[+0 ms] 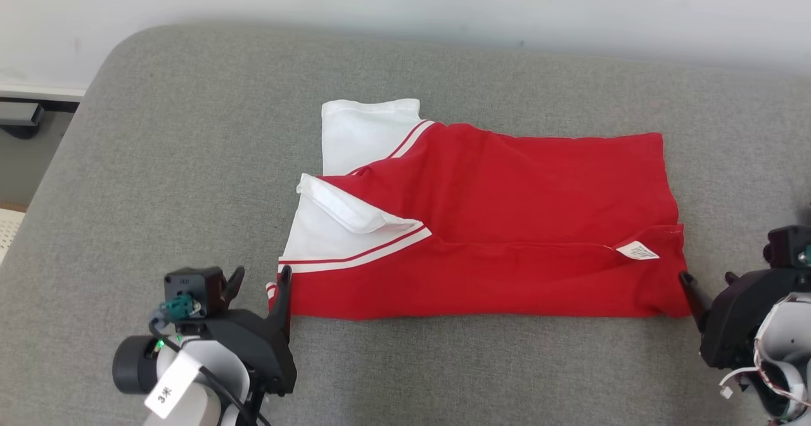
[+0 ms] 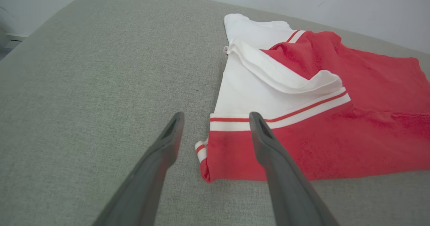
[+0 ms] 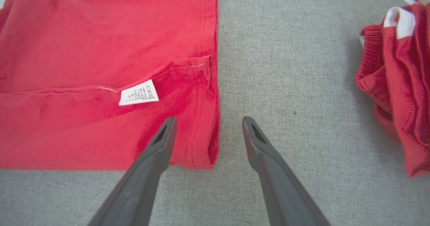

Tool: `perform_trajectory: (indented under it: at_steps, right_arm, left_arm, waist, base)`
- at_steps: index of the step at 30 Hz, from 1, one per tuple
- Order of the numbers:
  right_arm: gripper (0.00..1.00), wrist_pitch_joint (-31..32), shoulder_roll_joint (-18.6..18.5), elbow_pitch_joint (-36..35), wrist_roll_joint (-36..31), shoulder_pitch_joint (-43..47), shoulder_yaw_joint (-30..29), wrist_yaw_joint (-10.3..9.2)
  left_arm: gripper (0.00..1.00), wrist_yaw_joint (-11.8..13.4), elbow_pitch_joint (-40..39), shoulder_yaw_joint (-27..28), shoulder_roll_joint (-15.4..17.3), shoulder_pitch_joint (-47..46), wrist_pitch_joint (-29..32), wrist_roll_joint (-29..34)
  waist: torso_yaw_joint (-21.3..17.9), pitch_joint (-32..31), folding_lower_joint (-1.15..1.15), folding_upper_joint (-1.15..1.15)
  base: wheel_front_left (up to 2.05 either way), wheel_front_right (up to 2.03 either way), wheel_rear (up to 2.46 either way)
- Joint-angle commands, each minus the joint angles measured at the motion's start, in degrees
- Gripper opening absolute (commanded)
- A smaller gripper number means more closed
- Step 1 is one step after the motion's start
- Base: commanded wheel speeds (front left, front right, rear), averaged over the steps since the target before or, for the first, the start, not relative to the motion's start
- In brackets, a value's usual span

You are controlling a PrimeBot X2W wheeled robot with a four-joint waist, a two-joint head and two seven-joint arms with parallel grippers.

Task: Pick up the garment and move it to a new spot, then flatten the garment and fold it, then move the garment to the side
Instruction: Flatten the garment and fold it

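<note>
The garment (image 1: 507, 223), a red shirt with white sleeves and collar, lies folded in a long band on the grey padded table (image 1: 190, 179). Its white care label (image 1: 638, 250) shows near the right end. My left gripper (image 1: 261, 280) stands open at the garment's near left corner (image 2: 215, 158), one finger over the red cloth and the other over bare table, holding nothing. At the near right corner (image 3: 198, 142), my right gripper (image 1: 706, 280) is open too, with its left finger above the hem and its right finger (image 3: 268, 158) over the table.
A second crumpled red and white garment (image 3: 399, 84) lies on the table to the right of my right gripper. A pale wall (image 1: 405, 1) runs behind the table. The table's rounded left corner (image 1: 108, 64) drops off toward the floor.
</note>
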Motion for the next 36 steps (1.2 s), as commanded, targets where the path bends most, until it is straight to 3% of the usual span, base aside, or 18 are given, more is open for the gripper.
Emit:
perform_trajectory:
  at_steps: [1, 13, 32, 33, 34, 36]
  right_arm:
    - [1.0, -1.5, 0.49, 0.67, -1.16, 0.64, 0.03, 0.0]
    - [1.0, -5.31, 2.48, 7.06, -2.76, -0.91, -0.04, 0.0]
    - [1.0, -5.04, 2.92, 9.0, -2.47, -2.27, 1.52, 0.0]
    - [1.0, -5.01, 2.94, 9.01, -2.44, -2.3, 1.55, 0.0]
    - [1.0, -4.96, 2.94, 8.99, -2.39, -2.31, 1.56, 0.0]
    - [1.0, -5.02, 2.94, 8.95, -2.44, -2.33, 1.5, 0.0]
  left_arm:
    - [1.0, 0.17, 1.13, -0.19, 0.15, 0.97, -0.99, 0.41]
    - [1.0, 0.21, 8.47, -1.58, -0.08, 0.14, -2.62, 1.3]
    - [1.0, -2.07, 16.26, -3.93, -1.8, -3.79, -2.11, 0.48]
    - [0.47, -2.15, 16.7, -4.09, -1.87, -3.96, -1.78, 0.38]
    - [0.05, -2.31, 16.89, -4.05, -1.88, -4.32, -1.84, 0.25]
    - [0.0, -2.67, 17.53, -4.16, -2.06, -4.44, -1.65, -0.1]
  waist:
    - [-0.24, -0.37, 0.01, 0.0]
    - [-0.35, -0.4, 0.01, 0.0]
    - [-0.92, 1.09, 0.01, 0.0]
    - [-1.0, 1.17, 0.01, 0.0]
    - [-1.06, 1.26, 0.01, 0.0]
    - [-1.12, 1.38, 0.01, 0.0]
  base:
    - [0.0, 0.0, 0.0]
    - [0.0, 0.0, 0.0]
    - [0.0, 0.0, 0.0]
    - [0.0, 0.0, 0.0]
    - [0.0, 0.0, 0.0]
    - [0.0, 0.0, 0.0]
